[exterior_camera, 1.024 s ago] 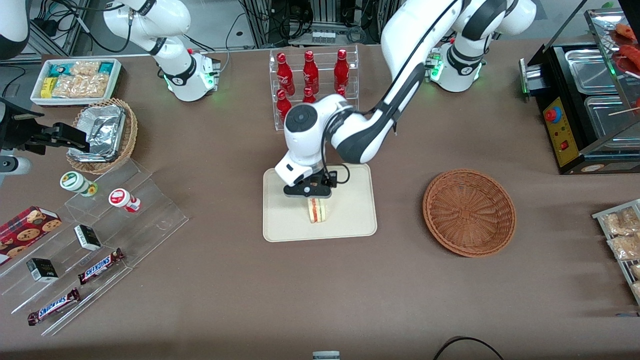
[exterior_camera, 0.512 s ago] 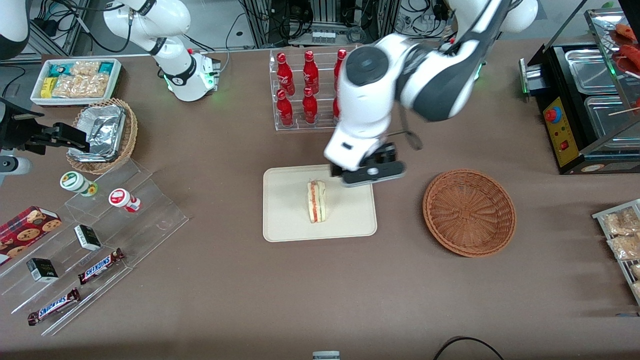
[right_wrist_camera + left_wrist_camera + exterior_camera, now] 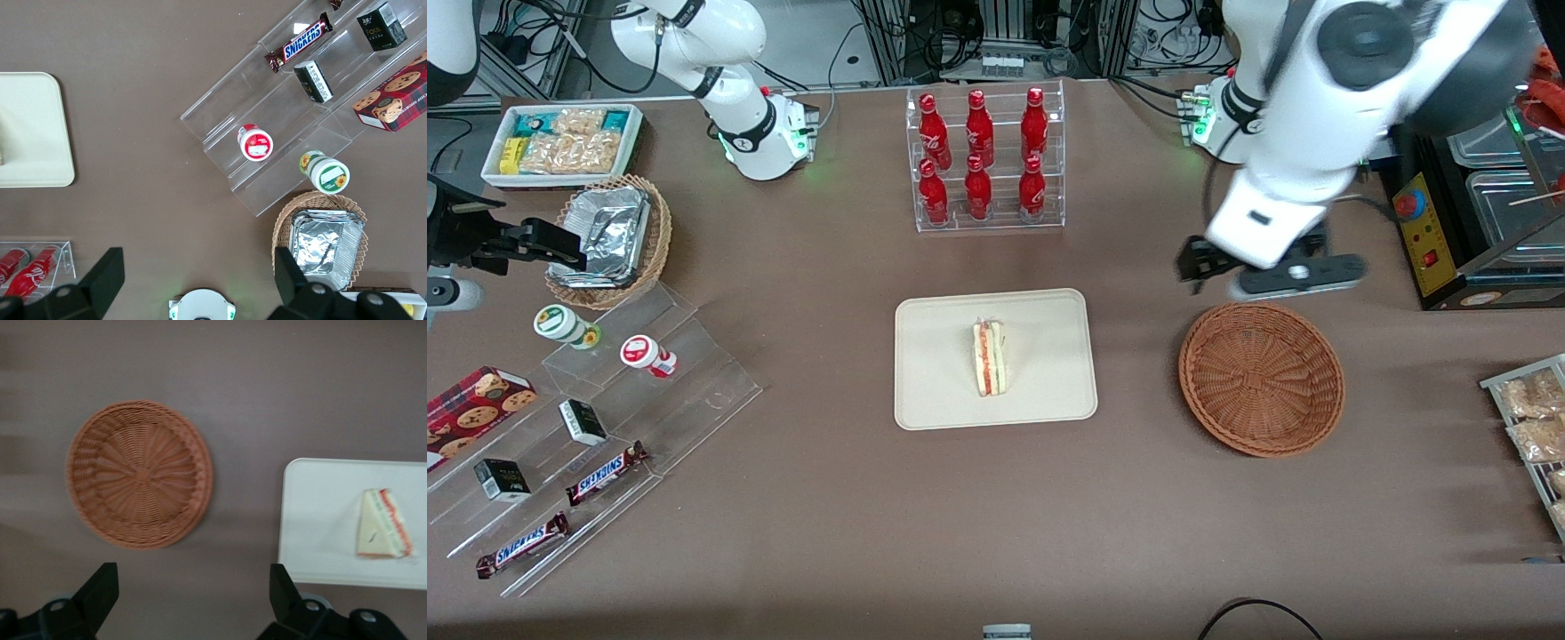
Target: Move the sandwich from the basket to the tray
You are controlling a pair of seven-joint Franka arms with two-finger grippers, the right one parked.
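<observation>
The sandwich (image 3: 989, 358), a pale wedge with a red and green edge, lies flat on the beige tray (image 3: 943, 391) at mid-table. It also shows on the tray (image 3: 320, 520) in the left wrist view as the sandwich (image 3: 382, 525). The reddish-brown wicker basket (image 3: 1261, 378) stands beside the tray toward the working arm's end, with nothing in it. The wrist view shows the basket (image 3: 139, 473) too. My left gripper (image 3: 1267, 276) hangs high over the table, farther from the front camera than the basket. The gripper (image 3: 193, 593) is open with nothing between its fingers.
A clear rack of red bottles (image 3: 985, 160) stands farther back than the tray. Acrylic steps with snacks (image 3: 605, 418), a tan basket of foil packets (image 3: 609, 238) and a white snack bin (image 3: 562, 142) lie toward the parked arm's end. A black food warmer (image 3: 1467, 196) stands by the working arm.
The gripper let go of the sandwich, which stays on the tray. It then rose and swung toward the working arm's end, to above the table by the basket.
</observation>
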